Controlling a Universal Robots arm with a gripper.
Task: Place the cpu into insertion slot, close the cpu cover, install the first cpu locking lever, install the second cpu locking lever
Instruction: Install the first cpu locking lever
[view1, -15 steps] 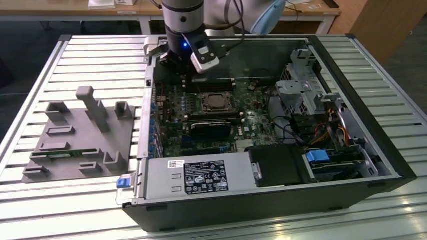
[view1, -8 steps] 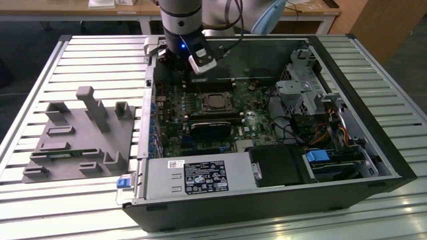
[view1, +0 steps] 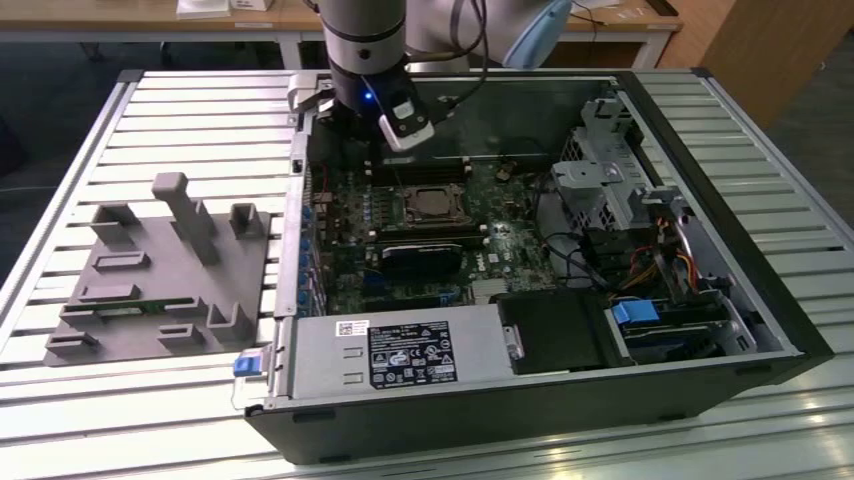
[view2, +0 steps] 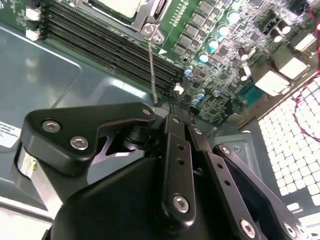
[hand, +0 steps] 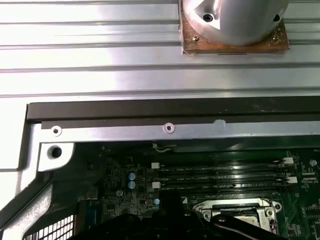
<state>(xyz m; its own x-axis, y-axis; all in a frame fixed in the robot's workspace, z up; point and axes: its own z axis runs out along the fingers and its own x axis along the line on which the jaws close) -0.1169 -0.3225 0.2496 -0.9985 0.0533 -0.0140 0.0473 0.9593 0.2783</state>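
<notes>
Exterior view: the cpu (view1: 430, 205) sits socketed inside the case (view1: 781, 290). Second wrist view: a thin lever (view2: 153, 70) stands near the claw (view2: 182, 124), which is shut.

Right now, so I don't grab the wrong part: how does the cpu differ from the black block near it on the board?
The cpu is small, square and silver-grey on top; the black block is larger, a dark rounded rectangle. The cpu lies flat, framed by the cpu cover; the black block sits unframed, across the memory slots from it. Both lie on the motherboard.
</notes>
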